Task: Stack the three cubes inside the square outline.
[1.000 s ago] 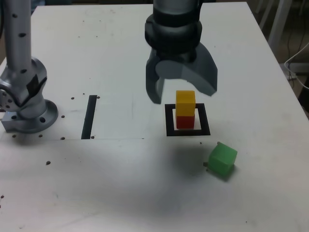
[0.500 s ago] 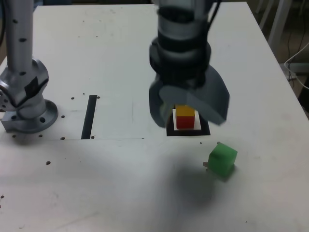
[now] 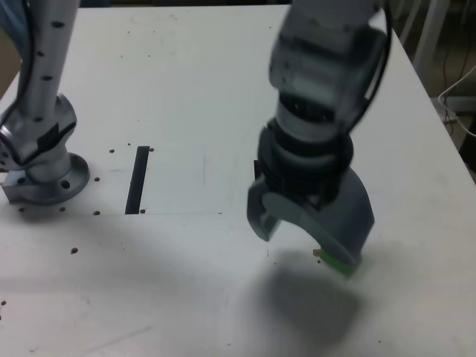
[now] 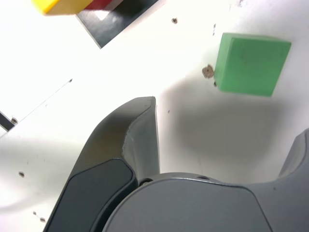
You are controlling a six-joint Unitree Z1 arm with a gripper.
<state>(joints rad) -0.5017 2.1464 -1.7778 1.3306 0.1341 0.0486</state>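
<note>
Hovering with jaws apart, the gripper (image 3: 311, 236) hangs over the green cube (image 4: 251, 63) on the counter (image 3: 171, 89); yellow cube (image 4: 60, 5) tops red cube (image 4: 100, 4) inside the outline (image 4: 116, 18).

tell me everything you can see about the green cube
The green cube is a small, solid, matte block, plain on the faces shown, with clean edges. It sits flat on the white table, turned at a slight angle, outside the square outline and apart from the yellow and red stack. Nothing grips it: the open gripper hangs above. In the exterior view only a green sliver shows under a finger.
</note>
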